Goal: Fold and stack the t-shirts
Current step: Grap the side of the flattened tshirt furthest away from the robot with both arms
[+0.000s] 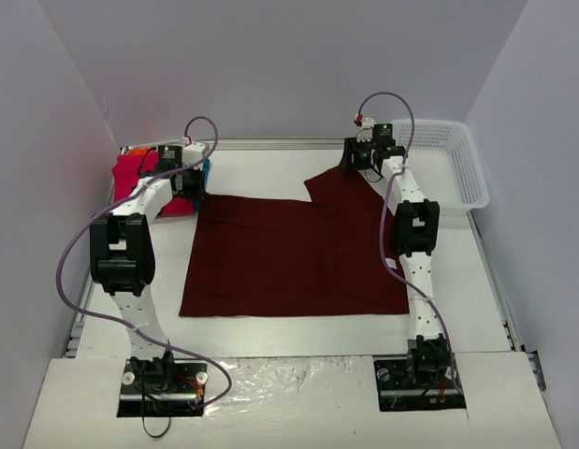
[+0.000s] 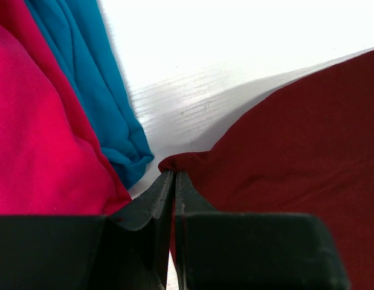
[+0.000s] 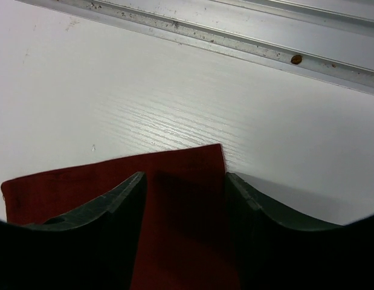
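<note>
The large dark maroon t-shirt (image 1: 298,253) lies spread flat in the middle of the table, one sleeve reaching toward the far right. My left gripper (image 1: 197,182) (image 2: 174,175) sits at its far left corner, jaws pressed together with a sliver of the maroon cloth (image 2: 295,157) pinched between them. At the sleeve's far corner my right gripper (image 1: 356,166) (image 3: 184,176) stands open, a finger on each side of the maroon cloth (image 3: 72,181). Bright pink (image 1: 130,173) (image 2: 41,139) and teal (image 1: 206,173) (image 2: 96,78) t-shirts are heaped at the far left, with an orange one (image 1: 132,150) behind them.
A white mesh basket (image 1: 453,164) stands at the far right corner. An aluminium rail (image 3: 235,42) runs along the table's far edge just beyond the right gripper. Grey walls close in the table on three sides.
</note>
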Controlling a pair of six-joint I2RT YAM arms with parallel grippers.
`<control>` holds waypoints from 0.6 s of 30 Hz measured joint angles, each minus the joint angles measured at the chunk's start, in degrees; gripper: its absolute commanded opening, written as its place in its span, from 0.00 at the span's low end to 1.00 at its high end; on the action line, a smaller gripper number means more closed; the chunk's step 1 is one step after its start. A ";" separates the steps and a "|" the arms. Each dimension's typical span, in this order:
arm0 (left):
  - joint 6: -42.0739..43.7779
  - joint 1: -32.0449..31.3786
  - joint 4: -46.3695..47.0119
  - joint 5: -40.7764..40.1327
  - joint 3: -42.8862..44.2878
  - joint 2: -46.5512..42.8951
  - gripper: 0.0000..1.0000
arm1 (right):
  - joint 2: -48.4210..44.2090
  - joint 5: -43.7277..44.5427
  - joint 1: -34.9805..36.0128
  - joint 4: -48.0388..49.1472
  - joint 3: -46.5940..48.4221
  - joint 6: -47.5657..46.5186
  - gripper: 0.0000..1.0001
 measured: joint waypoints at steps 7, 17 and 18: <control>0.00 0.00 0.00 0.39 -0.04 0.00 0.03 | 0.02 -0.63 -0.42 -0.48 -0.02 0.17 0.36; 0.02 0.00 0.00 0.72 -0.07 0.09 0.03 | 0.46 -0.70 -0.72 -0.07 -0.02 0.33 0.18; 0.02 0.00 -0.02 0.81 -0.07 0.09 0.02 | 0.50 -0.72 -0.74 0.00 0.00 0.33 0.17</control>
